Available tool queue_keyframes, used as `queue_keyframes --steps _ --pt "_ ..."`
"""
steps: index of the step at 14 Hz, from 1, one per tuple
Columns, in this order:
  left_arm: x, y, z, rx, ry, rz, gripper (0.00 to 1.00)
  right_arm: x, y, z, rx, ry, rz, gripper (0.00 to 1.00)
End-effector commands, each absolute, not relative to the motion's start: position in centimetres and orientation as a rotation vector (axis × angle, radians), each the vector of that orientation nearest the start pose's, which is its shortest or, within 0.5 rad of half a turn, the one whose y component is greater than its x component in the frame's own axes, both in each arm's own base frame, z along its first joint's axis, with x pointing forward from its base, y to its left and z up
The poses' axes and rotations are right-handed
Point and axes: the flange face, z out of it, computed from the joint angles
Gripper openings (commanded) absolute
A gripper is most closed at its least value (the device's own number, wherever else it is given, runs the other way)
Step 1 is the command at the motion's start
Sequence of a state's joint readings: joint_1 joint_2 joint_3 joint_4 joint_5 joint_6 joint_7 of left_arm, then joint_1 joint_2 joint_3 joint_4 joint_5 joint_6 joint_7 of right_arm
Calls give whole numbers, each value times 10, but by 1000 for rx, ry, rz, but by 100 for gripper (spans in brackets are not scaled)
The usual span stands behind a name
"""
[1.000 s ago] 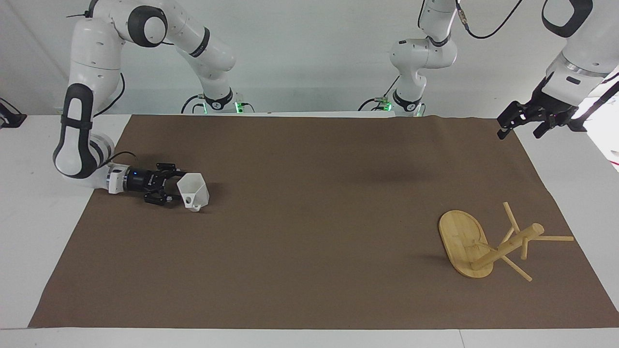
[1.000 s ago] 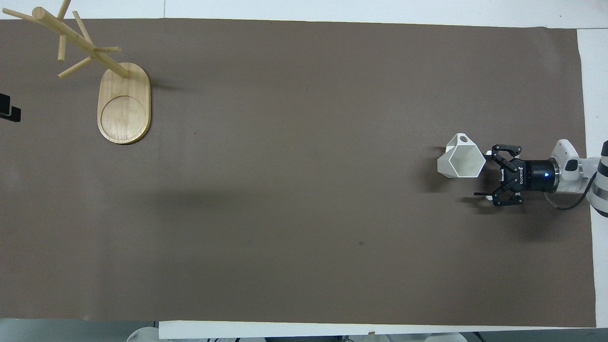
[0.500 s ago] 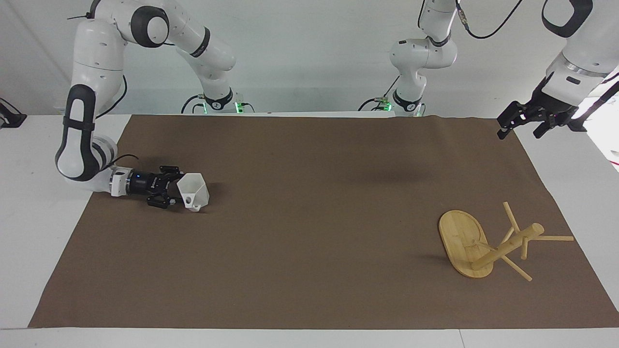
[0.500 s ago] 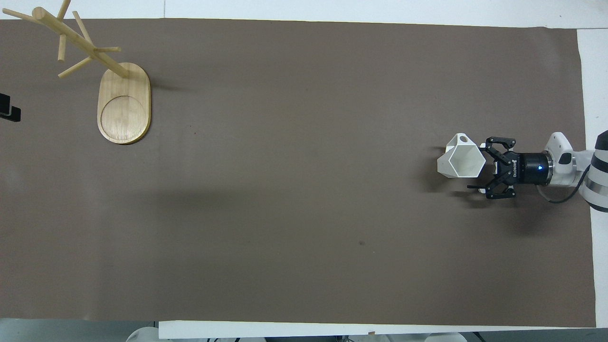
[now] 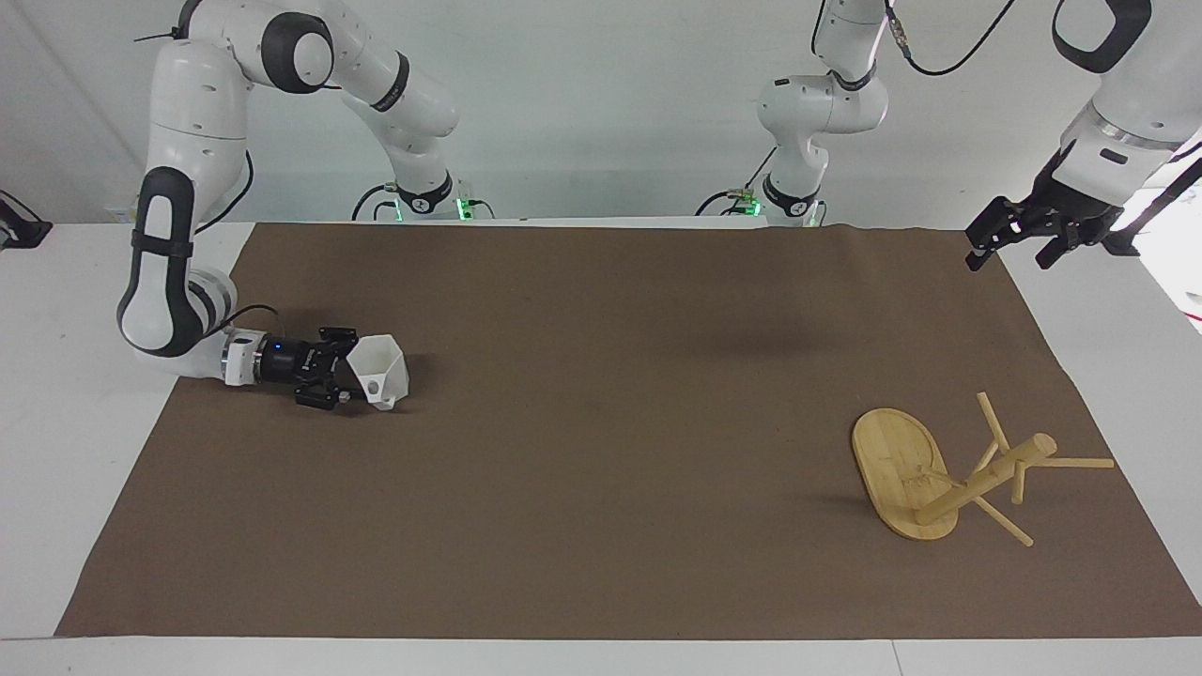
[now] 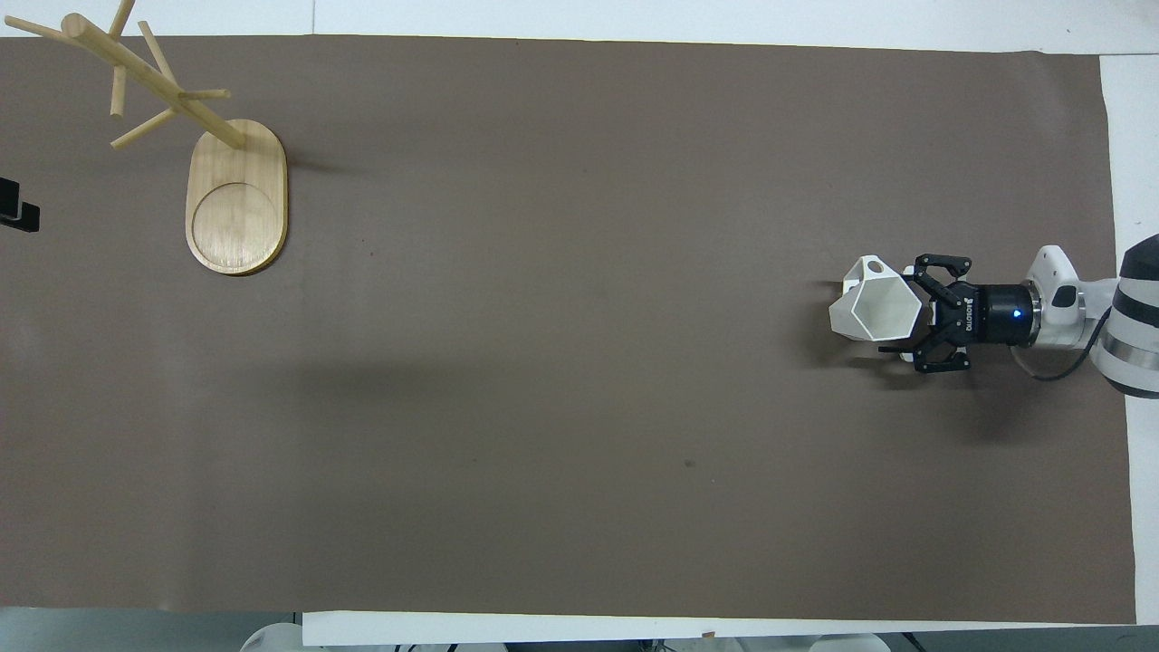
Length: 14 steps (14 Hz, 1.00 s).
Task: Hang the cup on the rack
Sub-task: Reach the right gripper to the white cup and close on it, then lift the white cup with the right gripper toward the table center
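Facing view showed the task barely begun — the cup [image 5: 380, 372] stood on the brown mat [image 5: 601, 413] of the desk [image 5: 56, 319] at the right arm's end, nothing hung on the rack [image 5: 948, 474], which stood well apart from it at the left arm's end. The right hand [image 5: 346, 376] lay low and level over the mat, its open fingers spread around the cup's near wall but not yet closed on it, so grasping, carrying and hanging all seemed left to do. The left hand [image 5: 1019, 242] waited, raised over the mat's corner — its fingers apart and empty, the rack lying well below it.
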State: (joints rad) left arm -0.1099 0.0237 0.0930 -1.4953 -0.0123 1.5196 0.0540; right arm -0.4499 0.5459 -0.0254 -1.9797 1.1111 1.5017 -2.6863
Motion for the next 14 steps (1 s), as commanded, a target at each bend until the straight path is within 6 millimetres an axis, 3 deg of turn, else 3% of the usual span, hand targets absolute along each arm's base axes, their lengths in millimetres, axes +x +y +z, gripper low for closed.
queue_keyframes --steps 1,12,14 --pt "549 -10 644 -3150 117 -5 100 520 -146 195 -1362 -1419 -1235 100" --pt "549 -11 644 -3150 122 -5 100 507 -127 182 -1336 -1423 -1253 100" --pt "549 -10 644 -3150 117 -5 100 505 -127 181 -1337 -1419 -1252 94"
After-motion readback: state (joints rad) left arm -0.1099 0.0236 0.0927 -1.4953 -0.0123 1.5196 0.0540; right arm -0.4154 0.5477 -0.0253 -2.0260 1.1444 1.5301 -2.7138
